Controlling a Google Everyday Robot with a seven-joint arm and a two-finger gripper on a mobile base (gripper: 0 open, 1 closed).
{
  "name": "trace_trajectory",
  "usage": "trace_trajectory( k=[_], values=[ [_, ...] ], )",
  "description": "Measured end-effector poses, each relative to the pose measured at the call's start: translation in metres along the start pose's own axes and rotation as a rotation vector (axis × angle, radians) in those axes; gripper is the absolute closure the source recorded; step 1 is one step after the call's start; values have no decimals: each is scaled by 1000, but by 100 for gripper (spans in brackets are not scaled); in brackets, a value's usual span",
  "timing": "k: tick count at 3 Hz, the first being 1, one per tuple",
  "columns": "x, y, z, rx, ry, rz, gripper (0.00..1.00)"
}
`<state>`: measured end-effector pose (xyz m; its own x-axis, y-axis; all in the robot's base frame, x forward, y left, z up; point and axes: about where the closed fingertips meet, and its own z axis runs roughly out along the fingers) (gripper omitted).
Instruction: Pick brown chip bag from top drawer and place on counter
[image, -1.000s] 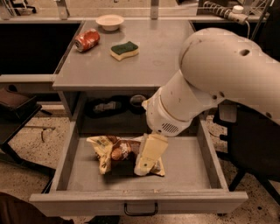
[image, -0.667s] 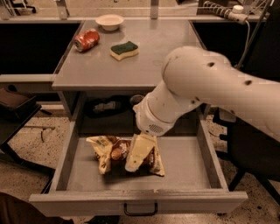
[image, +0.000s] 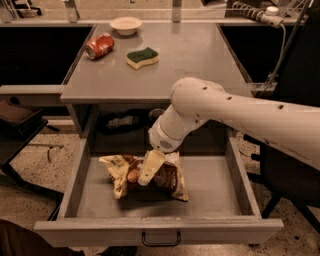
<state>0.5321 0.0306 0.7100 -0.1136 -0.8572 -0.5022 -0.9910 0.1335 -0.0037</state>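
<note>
Grey top drawer (image: 217, 187) holds the brown chip bag (image: 171, 179); the gripper (image: 145, 176) covers its middle, opening width indiscernible.

A cream gripper (image: 145, 178) on a white arm (image: 240, 114) hangs over the bag (image: 167, 176), dark brown in the middle with pale yellow ends and small printed logos, in the plain grey drawer (image: 215, 186) with its dark handle (image: 161, 240). On the matte grey worktop (image: 192, 57) lie a red can (image: 99, 45), a yellow sponge (image: 142, 57) topped green, and a white bowl (image: 125, 25). The floor (image: 30, 167) is speckled beige.
</note>
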Motion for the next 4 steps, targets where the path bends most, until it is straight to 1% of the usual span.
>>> trace_trajectory(
  k=[1,2,3,4],
  values=[
    [20,-12,34,-57,12,51,0],
    [44,-2,53,-107,14,79,0],
    [45,-2,54,-109,14,80,18],
    [45,-2,54,-109,14,80,42]
  ],
)
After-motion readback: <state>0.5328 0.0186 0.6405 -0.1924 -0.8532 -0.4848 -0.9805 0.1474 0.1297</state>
